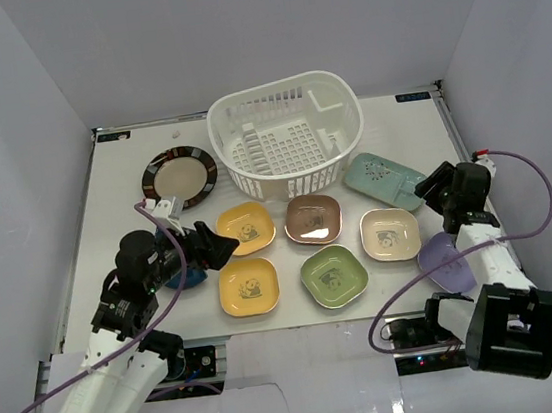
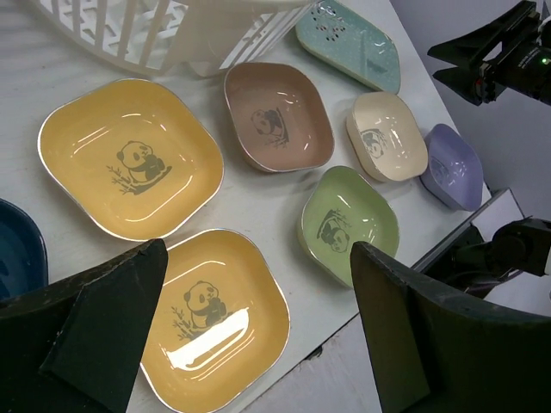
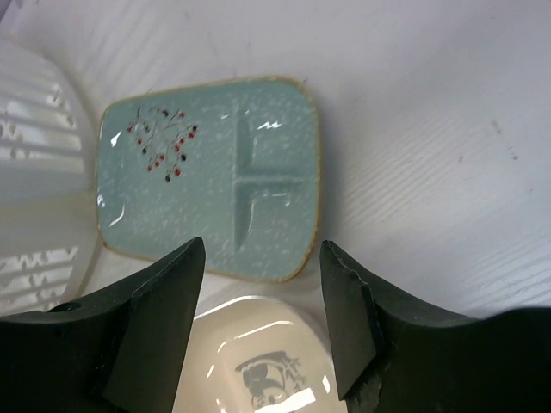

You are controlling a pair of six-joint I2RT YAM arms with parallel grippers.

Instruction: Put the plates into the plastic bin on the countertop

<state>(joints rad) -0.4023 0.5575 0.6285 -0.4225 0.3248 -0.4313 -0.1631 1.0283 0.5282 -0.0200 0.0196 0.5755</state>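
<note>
The white slotted bin point(image 1: 287, 135) stands at the back middle of the countertop point(image 1: 114, 196). In front lie two yellow dishes point(image 1: 245, 227) point(image 1: 248, 286), a brown point(image 1: 314, 219), a green point(image 1: 333, 276) and a cream dish point(image 1: 390, 234), a pale teal divided plate point(image 1: 384, 180), a lavender plate point(image 1: 446, 261), a dark-rimmed round plate point(image 1: 179, 174) and a mostly hidden blue plate point(image 1: 186, 276). My left gripper point(image 1: 223, 246) is open and empty above the yellow dishes point(image 2: 211, 314). My right gripper point(image 1: 431, 185) is open and empty above the teal plate point(image 3: 211, 176) and cream dish point(image 3: 263, 361).
White walls border the countertop on three sides. The bin's wall point(image 3: 39, 181) shows at the left of the right wrist view. Purple cables run along both arms. The table's front edge point(image 2: 362, 318) lies just past the near yellow dish.
</note>
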